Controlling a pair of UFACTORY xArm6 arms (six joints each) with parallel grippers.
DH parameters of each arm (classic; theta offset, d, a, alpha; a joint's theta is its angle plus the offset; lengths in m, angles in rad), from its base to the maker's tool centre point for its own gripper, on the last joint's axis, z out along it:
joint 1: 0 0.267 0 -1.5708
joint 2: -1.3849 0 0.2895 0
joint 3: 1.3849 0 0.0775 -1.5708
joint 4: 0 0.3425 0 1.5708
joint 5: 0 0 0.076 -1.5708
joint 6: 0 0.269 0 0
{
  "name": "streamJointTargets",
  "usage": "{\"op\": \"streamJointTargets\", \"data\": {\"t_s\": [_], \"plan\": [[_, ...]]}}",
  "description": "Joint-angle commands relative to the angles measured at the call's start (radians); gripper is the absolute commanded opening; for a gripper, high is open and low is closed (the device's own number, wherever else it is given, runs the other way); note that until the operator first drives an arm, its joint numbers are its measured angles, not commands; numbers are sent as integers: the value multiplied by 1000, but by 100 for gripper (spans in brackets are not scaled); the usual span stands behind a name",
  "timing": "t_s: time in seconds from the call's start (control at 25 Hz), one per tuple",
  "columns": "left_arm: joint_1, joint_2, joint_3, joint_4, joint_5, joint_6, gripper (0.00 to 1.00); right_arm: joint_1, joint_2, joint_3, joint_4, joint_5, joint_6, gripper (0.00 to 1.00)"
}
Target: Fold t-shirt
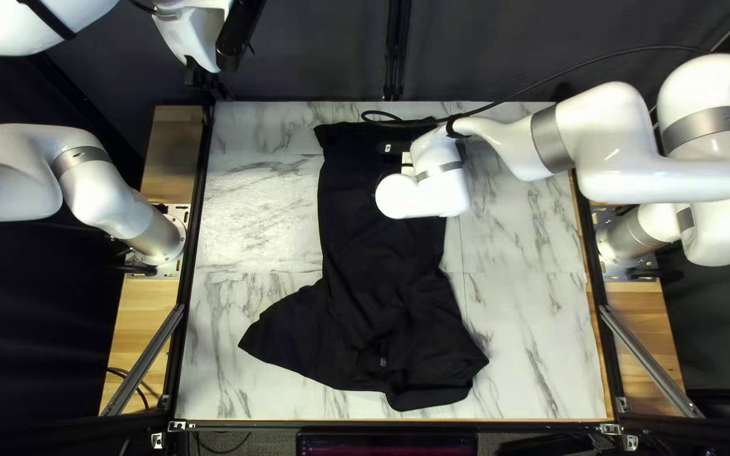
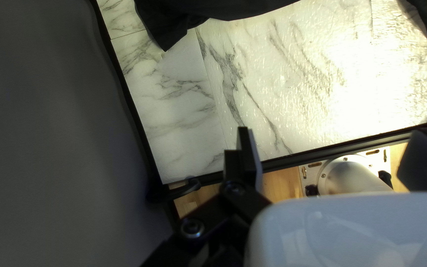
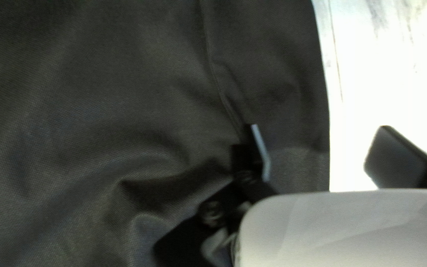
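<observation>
Your left gripper (image 1: 204,80), fingers spread, hangs well apart from the shirt (image 1: 369,253); your right gripper (image 1: 407,159), also open, seems to hover just above its far part.

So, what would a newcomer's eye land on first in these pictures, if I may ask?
Probably the black T-shirt, rumpled and dark against the pale marbled table, its part nearest the viewer flaring out sideways. Next, my white right arm, reaching in from the right of the top left view over the shirt's far part, its gripper open at the cloth's side edge.
</observation>
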Motion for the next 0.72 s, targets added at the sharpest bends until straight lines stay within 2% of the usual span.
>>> {"op": "streamJointTargets", "data": {"t_s": [0.04, 0.48, 0.72], "plan": [[0, 0, 0, 0, 0, 0, 100, 3, 2, -10, -4, 6, 1, 0], [0, 0, 0, 0, 0, 0, 100, 13, 11, -66, -22, 21, -3, 0], [0, 0, 0, 0, 0, 0, 100, 30, -11, -56, -28, 14, 9, 0]]}}
